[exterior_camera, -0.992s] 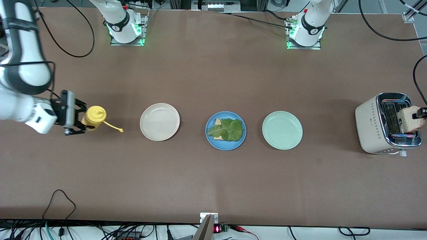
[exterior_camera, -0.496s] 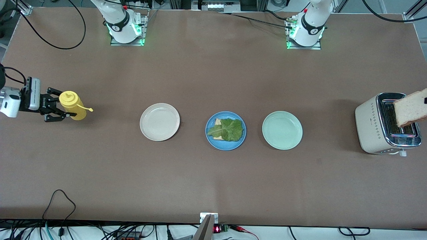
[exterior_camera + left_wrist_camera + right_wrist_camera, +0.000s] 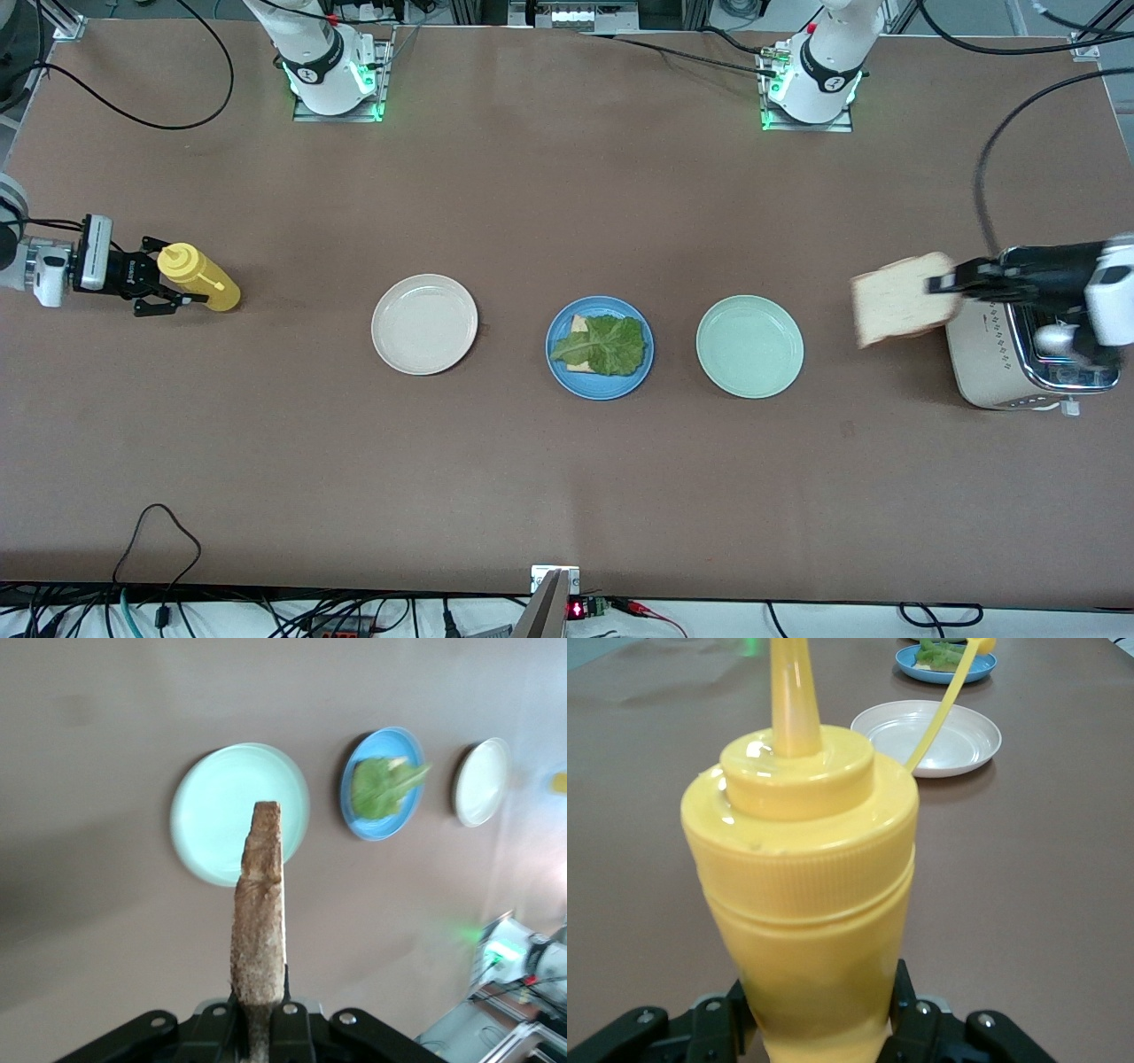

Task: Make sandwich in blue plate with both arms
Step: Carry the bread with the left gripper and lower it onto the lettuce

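Brown tabletop (image 3: 567, 487) is carrying three plates in a row between two white robot arms. The blue plate (image 3: 600, 347) is sitting in the middle of the row, holding a bread slice (image 3: 578, 325) that is lying under a ruffled green lettuce leaf (image 3: 604, 344). A cream-white plate (image 3: 424, 323) is lying beside it toward the right arm's end of the table, and a pale green plate (image 3: 749, 346) toward the left arm's end.

The left gripper (image 3: 939, 284) is hanging in the air between the green plate and a cream toaster (image 3: 983, 346), its fingers pinching one edge of a second bread slice (image 3: 897, 299), which is sticking out toward the green plate. In the left wrist view the slice is showing edge-on, with the green plate under it.

The right gripper (image 3: 173, 282) is reaching in at its own end of the table, well apart from the plates, its fingers closing around the body of a yellow squeeze bottle (image 3: 199, 277), which is pointing its nozzle upward.
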Available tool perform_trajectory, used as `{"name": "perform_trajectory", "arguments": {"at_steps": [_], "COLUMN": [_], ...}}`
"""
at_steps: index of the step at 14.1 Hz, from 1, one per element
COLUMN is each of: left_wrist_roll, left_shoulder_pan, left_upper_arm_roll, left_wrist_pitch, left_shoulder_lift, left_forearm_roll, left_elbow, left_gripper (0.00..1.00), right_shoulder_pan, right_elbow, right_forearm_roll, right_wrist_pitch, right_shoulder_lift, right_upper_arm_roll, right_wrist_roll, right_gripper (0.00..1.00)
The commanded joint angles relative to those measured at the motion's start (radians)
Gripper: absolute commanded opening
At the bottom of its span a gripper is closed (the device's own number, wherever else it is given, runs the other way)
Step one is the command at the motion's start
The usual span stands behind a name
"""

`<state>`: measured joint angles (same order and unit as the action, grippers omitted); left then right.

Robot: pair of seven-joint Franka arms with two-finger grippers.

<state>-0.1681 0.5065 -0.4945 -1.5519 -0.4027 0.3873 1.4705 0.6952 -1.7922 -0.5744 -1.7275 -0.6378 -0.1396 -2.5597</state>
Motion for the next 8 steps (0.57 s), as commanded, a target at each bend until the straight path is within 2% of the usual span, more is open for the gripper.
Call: {"name": "perform_trajectory", "arguments": {"at_steps": [1,2,3,4,5,6,8], "left_wrist_roll": [0.112,0.148,0.183,0.214,0.238,0.246,0.248], "left_shoulder_pan": [0.010,0.006,-0.003,-0.023,-0.058,-0.106,-0.178], "left_upper_arm_roll": [-0.140,-0.195,-0.240,-0.268,-0.280,-0.280,-0.280], "left_wrist_pitch": [-0.214,-0.315,-0.409,-0.484,-0.566,-0.636,-0.756], "left_shoulder_lift": [0.021,0.015,0.002,-0.019,-0.050,-0.080,-0.149], "left_forearm_roll": [0.077,0.088,0.091,0.091,0.100,0.122,0.180], "left_elbow": [0.149,0.198,0.236,0.258,0.270,0.272,0.272], "left_gripper": [0.01,0.01,0.01,0.01,0.01,0.01,0.01], "right_shoulder_pan": [0.035,0.041,0.046,0.046,0.047,0.047,0.047], "right_elbow": [0.051,0.053,0.053,0.053,0.053,0.056,0.100], "right_forearm_roll": [-0.024,-0.036,-0.041,-0.041,-0.042,-0.042,-0.042], "right_wrist_pitch": [0.043,0.045,0.043,0.043,0.045,0.045,0.080], "right_shoulder_lift": [-0.043,-0.051,-0.054,-0.056,-0.057,-0.059,-0.086], "right_upper_arm_roll": [-0.028,-0.028,-0.026,-0.028,-0.028,-0.028,-0.028], "right_wrist_roll": [0.001,0.001,0.002,0.006,0.018,0.019,0.021], "right_gripper": [0.00,0.00,0.04,0.35,0.82,1.00,1.00]}}
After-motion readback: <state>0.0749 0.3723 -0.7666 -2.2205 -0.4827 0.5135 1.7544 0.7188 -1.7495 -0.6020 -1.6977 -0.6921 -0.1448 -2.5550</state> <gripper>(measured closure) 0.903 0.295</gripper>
